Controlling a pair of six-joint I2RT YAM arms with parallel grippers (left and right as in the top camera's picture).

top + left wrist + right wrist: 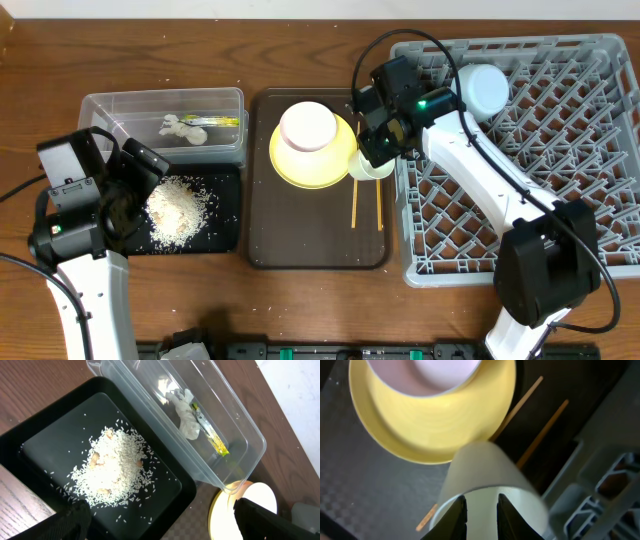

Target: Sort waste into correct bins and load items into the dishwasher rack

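Observation:
My right gripper [375,152] [481,515] is part open above the small white cup [370,168] [480,467], at the brown tray's right edge beside the grey dishwasher rack [560,200]. The white bowl [307,125] sits on the yellow plate [300,170]. Two chopsticks [354,205] lie beside the plate. A white bowl [483,88] rests in the rack. My left gripper [135,190] [165,525] is open and empty over the black tray [225,215], which holds the rice crumbs [178,208] [112,467]. The clear tub [120,105] holds the paper scrap [185,415] and yellow-green wrapper [212,440].
The dark brown serving tray [310,235] lies between the bins and the rack. The rack's upright pegs fill the table's right side. Cables run from both arms over the rack's left edge and the table's left edge.

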